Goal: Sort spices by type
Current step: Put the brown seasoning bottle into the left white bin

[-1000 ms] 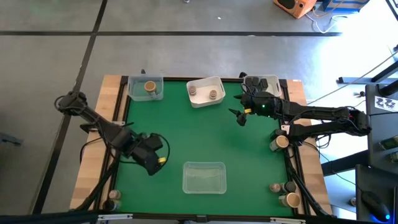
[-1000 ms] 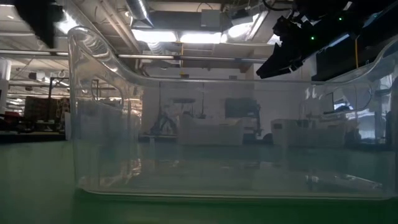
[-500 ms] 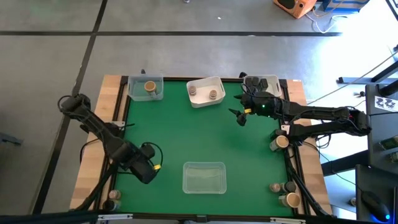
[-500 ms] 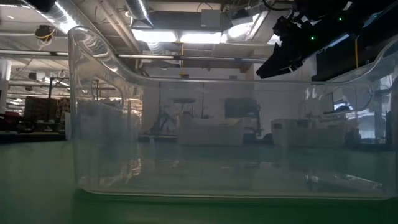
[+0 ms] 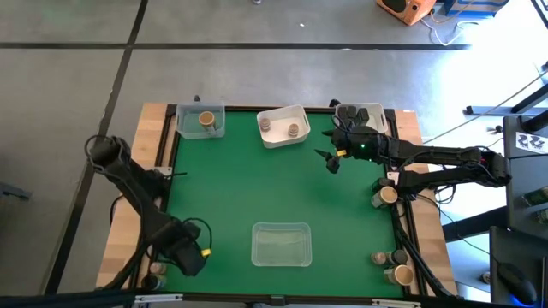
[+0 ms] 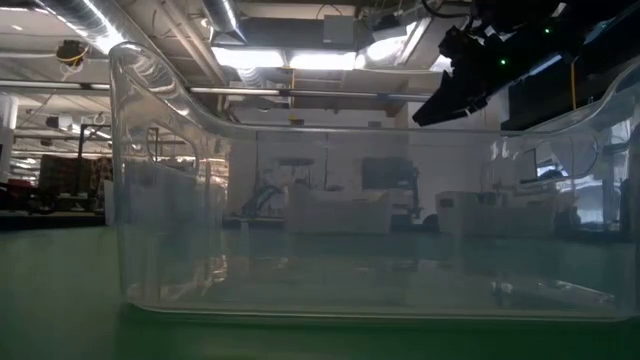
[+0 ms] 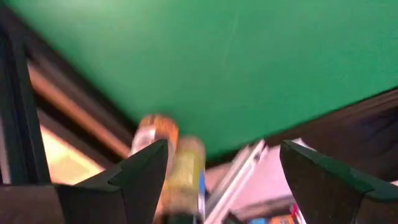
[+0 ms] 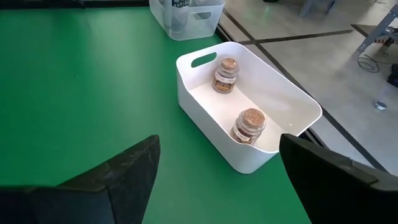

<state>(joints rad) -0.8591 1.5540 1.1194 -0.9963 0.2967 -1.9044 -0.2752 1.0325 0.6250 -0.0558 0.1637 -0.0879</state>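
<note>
Two cork-topped brown spice jars (image 8: 240,127) stood upright in the white tray (image 8: 283,93), at 12 o'clock on the desk (image 5: 257,188); left tool (image 7: 217,180) and right tool (image 8: 217,180) were open, empty.

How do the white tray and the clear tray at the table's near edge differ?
The white tray is opaque; the near clear tray is see-through. The white tray holds two spice jars; the clear tray holds nothing. The white tray sits askew at the far edge; the clear tray sits square. Both are rectangular.

Even bright overhead light; ceiling lamps (image 6: 300,58) glare in low view, left wrist view motion-blurred
</note>
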